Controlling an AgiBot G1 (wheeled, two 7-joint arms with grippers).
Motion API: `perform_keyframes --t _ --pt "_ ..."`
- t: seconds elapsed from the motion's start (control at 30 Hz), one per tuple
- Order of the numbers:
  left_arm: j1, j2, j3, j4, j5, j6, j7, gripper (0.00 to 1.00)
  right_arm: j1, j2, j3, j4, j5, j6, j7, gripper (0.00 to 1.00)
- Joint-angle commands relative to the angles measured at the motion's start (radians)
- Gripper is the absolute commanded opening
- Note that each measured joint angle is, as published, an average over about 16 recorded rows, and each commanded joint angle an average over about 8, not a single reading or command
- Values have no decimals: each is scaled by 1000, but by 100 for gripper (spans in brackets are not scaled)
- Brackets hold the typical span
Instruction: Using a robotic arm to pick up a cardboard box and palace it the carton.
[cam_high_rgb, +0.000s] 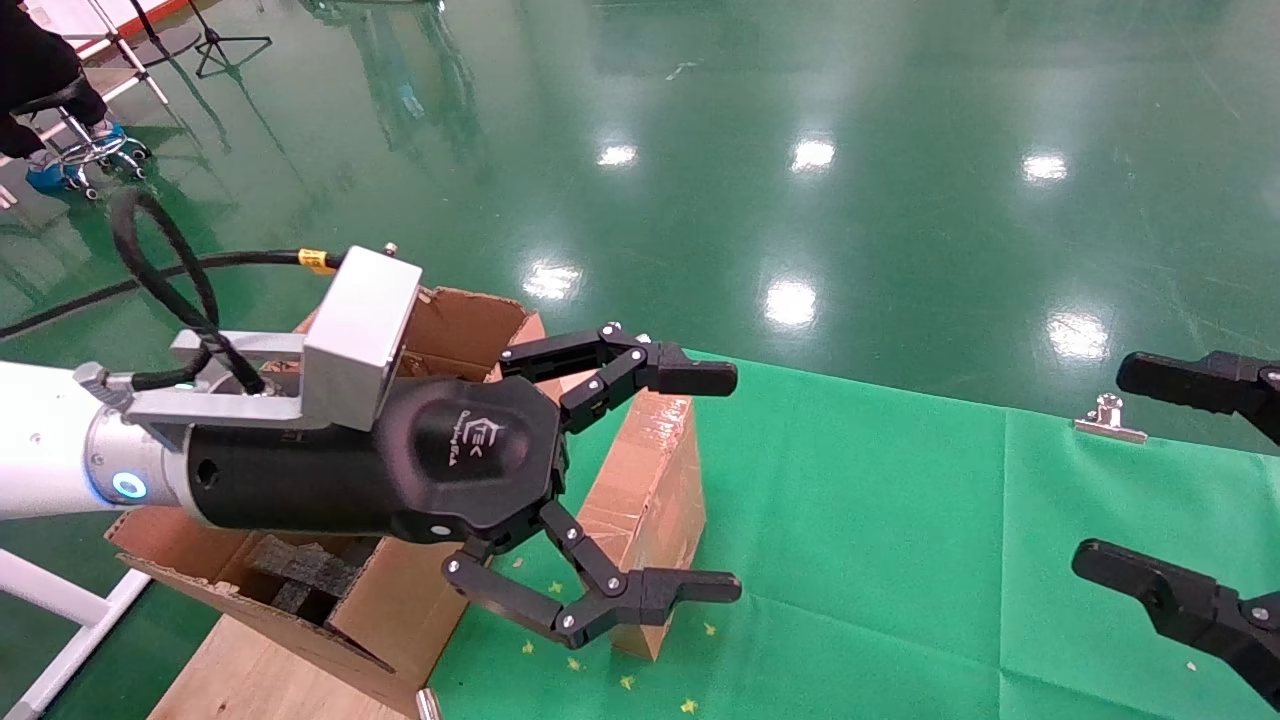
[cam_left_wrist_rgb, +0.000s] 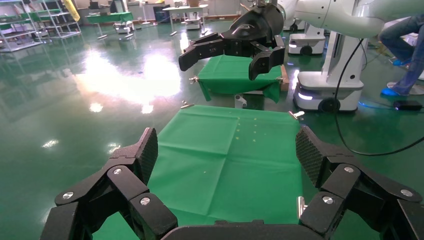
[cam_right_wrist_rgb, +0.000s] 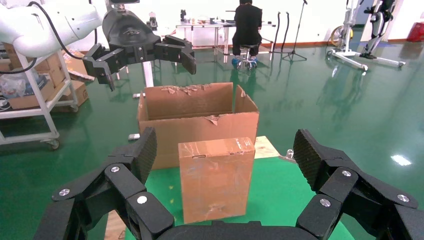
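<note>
Cardboard box (cam_high_rgb: 650, 500) stands upright beside the carton (cam_high_rgb: 400, 600), under the left pincer (cam_high_rgb: 715, 480), whose fingers are spread wide.

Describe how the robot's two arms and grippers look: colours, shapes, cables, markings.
The left arm is glossy white with a blue light ring, a black wrist bearing a pale logo, a silver camera block on top and a black cable with a yellow tag. The left gripper has two black linked fingers with silver rivets and textured pads. The right gripper looks alike; its arm is white.
</note>
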Motion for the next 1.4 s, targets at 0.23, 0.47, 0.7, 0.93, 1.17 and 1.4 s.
perform_keyframes --t 0.23,0.47,0.7,0.93,1.17,1.4 --pt "0 0 0 0 0 0 0 100 0 0 0 0 0 0 0 100" --pt "0 -1 0 0 1 0 0 100 0 0 0 0 0 0 0 91" --pt "-22 -31 20 -15 67 -14 -32 100 0 0 0 0 0 0 0 9" --pt "-106 -72 77 -58 234 -35 -121 100 0 0 0 0 0 0 0 0" --pt "-147 -75 101 -63 300 -34 -142 100 0 0 0 0 0 0 0 0" --pt "-173 -89 112 -50 364 -61 -177 100 0 0 0 0 0 0 0 0"
